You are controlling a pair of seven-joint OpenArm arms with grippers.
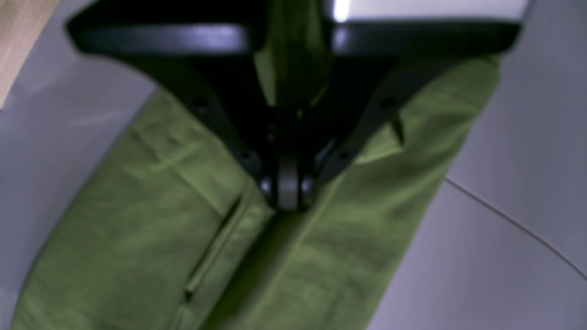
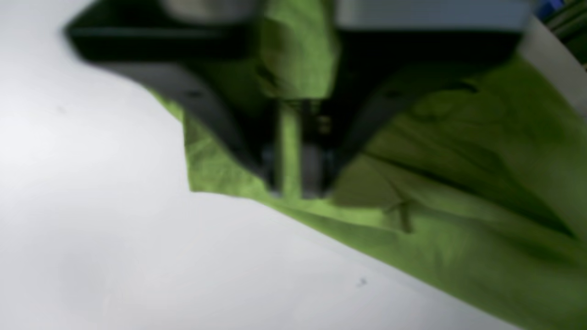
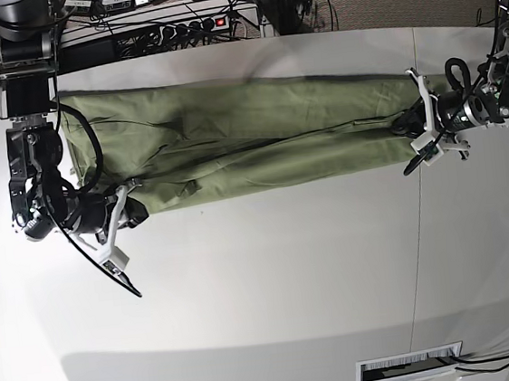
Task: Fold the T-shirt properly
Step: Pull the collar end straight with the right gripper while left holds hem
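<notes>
A: How far along?
B: The shirt point(image 3: 258, 135) lies in a long band between the grippers, sides apparently folded in.
A: Grips?
B: Left gripper point(image 1: 288, 192) pinches an end, right gripper point(image 2: 293, 183) is opening at the other; crosswise folds remain.

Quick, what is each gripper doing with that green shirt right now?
Left gripper: shut on the wrinkled olive-green cotton T-shirt.
Right gripper: opening at the T-shirt's edge, with a strip of cloth between its jaws.
</notes>
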